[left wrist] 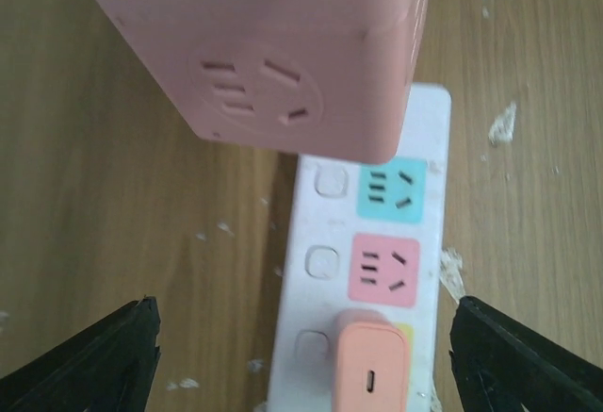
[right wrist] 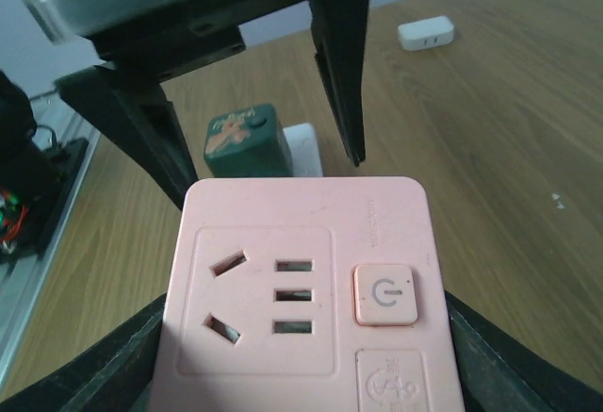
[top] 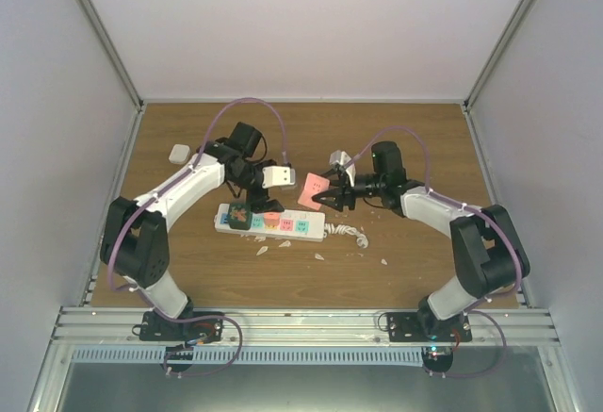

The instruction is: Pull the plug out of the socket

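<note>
Over at the right pincer (top: 322, 193): clamped on both sides of a pink cube (right wrist: 301, 233), an adapter block with its own outlet face and power button, held up off the tabletop (top: 415, 148). No contact to be seen between that cube and the power strip (left wrist: 330, 222); from the left wrist view, hanging well above the strip's row of coloured squares, nearer the lens than the strip. Lying flat on the tabletop between the two arms, that strip, long side running left to right from overhead. Down at the left pincer (left wrist: 303, 308): spread wide, black fingers (left wrist: 113, 355) out at the corners of the view, nothing between them, poised above the strip and just beside the lifted cube. So, by the look of it, the pull itself done, assuming the pink cube counts as the plug in question: off the strip and in the air. Left to do, probably only carrying it aside and setting it down. Worth flagging, though: two other plugs seated in the strip, an orange plug (left wrist: 372, 365) next to the bare pink and teal squares, and a green plug (right wrist: 243, 139) toward the strip's left end. If either of those is the one meant, then the job not finished, and the open left pincer best placed for it. Elsewhere, a small white adapter (right wrist: 426, 33) lying apart near the far left of the tabletop, and white scraps (top: 262, 249) scattered in front of the strip.
</note>
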Controlling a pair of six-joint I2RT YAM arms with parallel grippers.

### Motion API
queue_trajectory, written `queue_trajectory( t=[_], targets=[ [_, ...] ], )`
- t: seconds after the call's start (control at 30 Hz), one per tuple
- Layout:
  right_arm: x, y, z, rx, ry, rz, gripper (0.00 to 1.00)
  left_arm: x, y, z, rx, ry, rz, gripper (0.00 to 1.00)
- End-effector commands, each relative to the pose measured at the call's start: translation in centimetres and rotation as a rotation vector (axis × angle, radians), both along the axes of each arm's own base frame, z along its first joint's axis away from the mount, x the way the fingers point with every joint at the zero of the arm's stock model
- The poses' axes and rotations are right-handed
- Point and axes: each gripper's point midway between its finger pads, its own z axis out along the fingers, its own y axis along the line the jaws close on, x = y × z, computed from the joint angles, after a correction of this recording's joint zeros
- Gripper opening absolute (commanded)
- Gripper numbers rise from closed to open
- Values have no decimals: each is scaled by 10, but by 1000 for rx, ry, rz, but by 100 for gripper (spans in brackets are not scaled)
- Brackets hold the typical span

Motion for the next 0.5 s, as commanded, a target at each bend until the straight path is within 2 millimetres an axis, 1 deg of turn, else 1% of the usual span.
queue_trajectory(
  t=[0.0, 0.1, 0.17, 0.23, 0.27, 0.37, 0.47],
  targets=[
    [10, -3, 47, 113, -12, -38, 25, 19, -16, 60, -167, -116, 67, 85],
    [12, -7, 63, 148, -17, -74, 25, 24, -22, 87, -251, -171, 103, 88],
    [16, -12, 72, 172, -19, -114, 25, 28, -25, 105, -304, -195, 136, 91],
    [24, -18, 79, 195, 1, -169, 25, 32, -29, 121, -356, -203, 174, 97],
    [29, -20, 81, 205, 11, -196, 25, 34, -31, 127, -374, -206, 190, 99],
    [48, -30, 88, 251, 60, -288, 25, 42, -35, 144, -417, -223, 240, 99],
    [60, -34, 95, 298, 117, -335, 25, 54, -39, 153, -430, -261, 305, 99]
  ],
)
